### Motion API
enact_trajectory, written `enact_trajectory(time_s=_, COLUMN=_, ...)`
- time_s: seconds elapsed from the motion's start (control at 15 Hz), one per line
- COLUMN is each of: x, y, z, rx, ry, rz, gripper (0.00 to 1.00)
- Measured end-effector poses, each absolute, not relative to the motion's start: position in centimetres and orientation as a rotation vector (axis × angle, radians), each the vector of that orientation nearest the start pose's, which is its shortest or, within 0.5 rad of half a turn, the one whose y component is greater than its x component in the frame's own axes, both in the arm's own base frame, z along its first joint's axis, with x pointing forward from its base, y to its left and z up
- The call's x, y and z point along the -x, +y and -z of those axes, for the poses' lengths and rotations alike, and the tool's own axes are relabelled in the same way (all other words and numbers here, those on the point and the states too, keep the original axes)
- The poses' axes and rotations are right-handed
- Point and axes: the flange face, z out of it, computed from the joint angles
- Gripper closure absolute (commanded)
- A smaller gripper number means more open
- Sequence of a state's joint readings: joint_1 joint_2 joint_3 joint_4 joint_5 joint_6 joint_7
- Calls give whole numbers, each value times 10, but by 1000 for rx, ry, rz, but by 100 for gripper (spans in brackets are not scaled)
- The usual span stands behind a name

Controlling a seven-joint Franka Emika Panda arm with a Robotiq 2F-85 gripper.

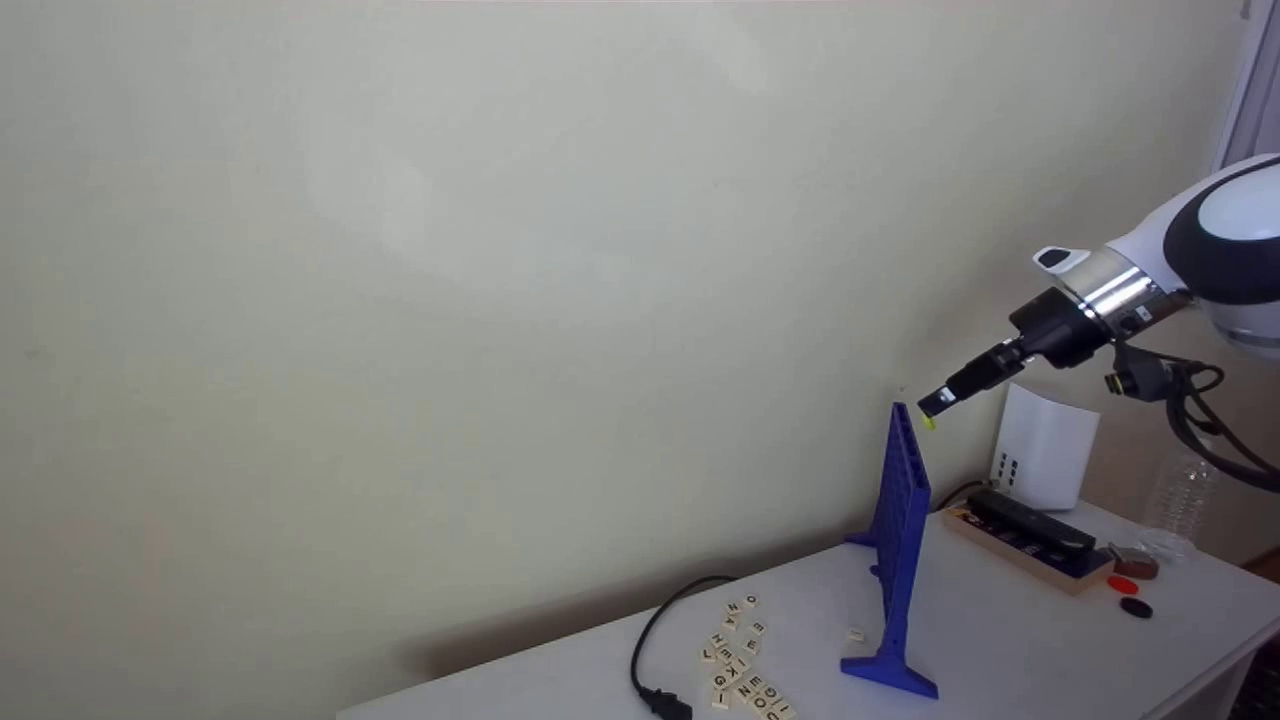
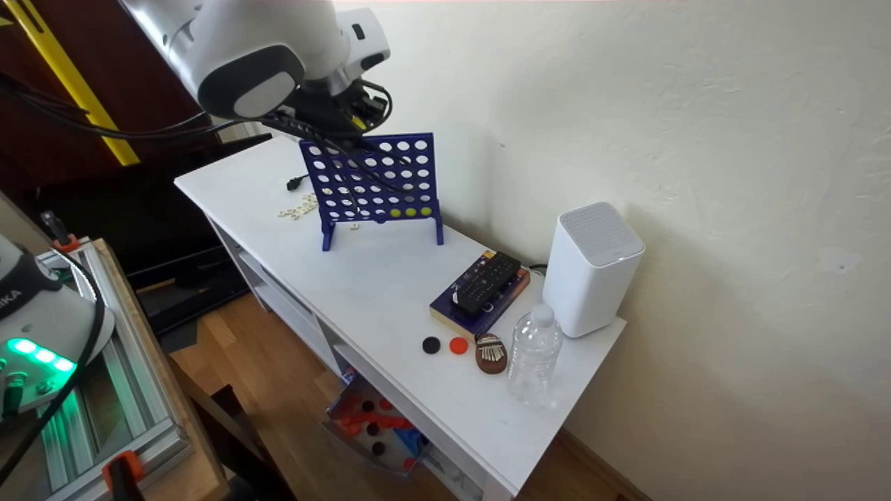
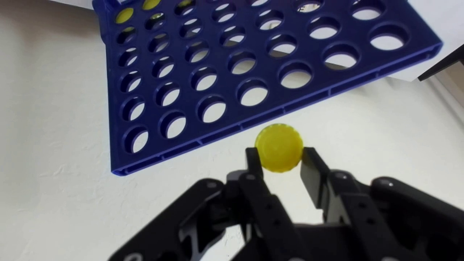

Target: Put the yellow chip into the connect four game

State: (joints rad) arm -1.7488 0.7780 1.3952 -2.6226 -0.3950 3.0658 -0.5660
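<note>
The yellow chip [image 3: 279, 148] is pinched by its edges between the fingertips of my gripper [image 3: 281, 156], its round face toward the wrist camera. In an exterior view the chip [image 1: 929, 423] pokes out below the gripper tips [image 1: 938, 402]. The connect four game [image 1: 905, 540] stands upright on the table; it also shows in an exterior view [image 2: 415, 167] and in the wrist view [image 3: 228, 86]. The chip is close to the board's slotted top edge, apart from it in the wrist view. Yellow chips [image 2: 411, 211] sit in the bottom row. The fingertips are hidden in that exterior view.
Letter tiles [image 1: 735, 665] and a black power cord [image 1: 650, 640] lie beyond the board. A book [image 2: 459, 316] with a remote [image 2: 487, 282], a red chip [image 2: 458, 346], a black chip [image 2: 431, 345], a thumb piano [image 2: 491, 356], a bottle [image 2: 536, 348] and a white box [image 2: 595, 278] share the table.
</note>
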Motion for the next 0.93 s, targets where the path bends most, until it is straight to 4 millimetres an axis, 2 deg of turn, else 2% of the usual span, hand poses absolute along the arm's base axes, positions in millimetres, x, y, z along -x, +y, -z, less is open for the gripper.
enact_trajectory(time_s=0.93, x=-458, y=-92, z=-257, rx=2446, ry=-696, rz=960, gripper=92)
